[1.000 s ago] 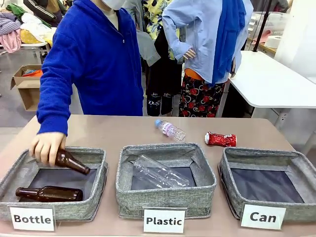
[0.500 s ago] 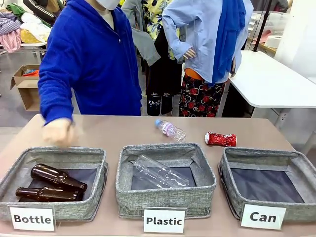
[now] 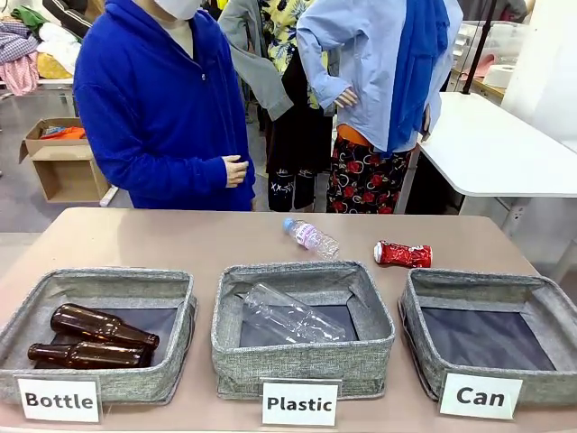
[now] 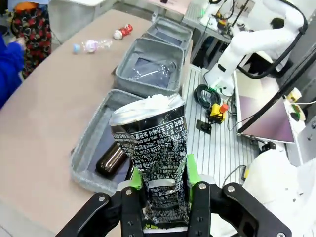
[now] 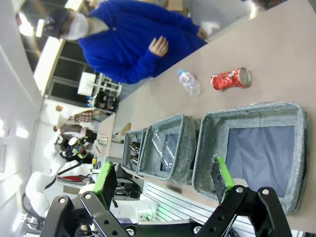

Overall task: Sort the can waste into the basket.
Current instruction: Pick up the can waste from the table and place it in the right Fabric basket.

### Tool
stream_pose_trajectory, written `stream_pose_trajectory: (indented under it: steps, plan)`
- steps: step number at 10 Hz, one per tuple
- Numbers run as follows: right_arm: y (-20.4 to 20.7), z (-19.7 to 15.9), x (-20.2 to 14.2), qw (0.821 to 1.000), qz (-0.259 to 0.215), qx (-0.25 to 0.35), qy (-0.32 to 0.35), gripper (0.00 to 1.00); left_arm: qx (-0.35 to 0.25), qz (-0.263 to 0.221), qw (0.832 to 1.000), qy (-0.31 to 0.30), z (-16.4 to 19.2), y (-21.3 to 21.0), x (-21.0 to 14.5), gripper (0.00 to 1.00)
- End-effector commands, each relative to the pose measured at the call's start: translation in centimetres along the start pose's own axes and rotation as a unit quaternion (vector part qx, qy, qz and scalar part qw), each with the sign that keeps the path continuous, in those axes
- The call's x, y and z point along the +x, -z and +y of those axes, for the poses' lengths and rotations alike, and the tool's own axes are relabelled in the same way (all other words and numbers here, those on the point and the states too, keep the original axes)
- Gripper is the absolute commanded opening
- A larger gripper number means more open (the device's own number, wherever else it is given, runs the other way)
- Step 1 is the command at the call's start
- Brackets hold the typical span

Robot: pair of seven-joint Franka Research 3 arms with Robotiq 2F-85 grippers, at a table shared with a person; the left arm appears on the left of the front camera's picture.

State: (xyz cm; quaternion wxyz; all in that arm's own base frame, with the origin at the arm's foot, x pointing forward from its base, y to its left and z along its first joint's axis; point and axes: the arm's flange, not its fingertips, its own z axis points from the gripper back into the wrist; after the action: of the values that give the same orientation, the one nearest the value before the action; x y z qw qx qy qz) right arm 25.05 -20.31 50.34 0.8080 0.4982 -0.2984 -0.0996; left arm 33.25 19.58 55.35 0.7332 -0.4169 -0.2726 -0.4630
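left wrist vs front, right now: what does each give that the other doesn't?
Left wrist adds: the left claw shut on a crumpled black can.
Front adds: the white labels, with the "Can" label on the right-hand basket, which is empty, and two brown bottles in the Bottle bin.
Shared: three grey bins in a row, the red crushed can and a small clear bottle lying on the table beyond them, a large clear bottle in the middle bin.

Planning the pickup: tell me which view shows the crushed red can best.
The right wrist view: the crushed red can lies largest there, on the table beyond the Can basket, one end visible. The front view shows it side-on; the left wrist view, small and far off.
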Motion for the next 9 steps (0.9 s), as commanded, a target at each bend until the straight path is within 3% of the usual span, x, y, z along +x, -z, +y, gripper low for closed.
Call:
stream_pose_trajectory:
  steps: [1, 5, 7, 9]
  plan:
    - [0.0, 0.1, 0.3, 1.000, -0.010, 0.012, -0.013, 1.00, 0.017, 0.044, 0.999, -0.022, -1.5, 5.4, 3.9, 0.00]
    - [0.0, 0.1, 0.3, 1.000, -0.010, 0.012, -0.013, 1.00, 0.003, 0.202, 0.977, 0.060, -1.4, 24.4, 12.7, 0.00]
    - [0.0, 0.1, 0.3, 1.000, -0.010, 0.012, -0.013, 1.00, 0.029, 0.205, 0.971, 0.115, -1.2, 34.6, 17.4, 0.00]
    - [0.0, 0.1, 0.3, 1.000, -0.010, 0.012, -0.013, 1.00, 0.047, 0.163, 0.968, 0.183, -3.3, 46.7, 21.9, 0.00]
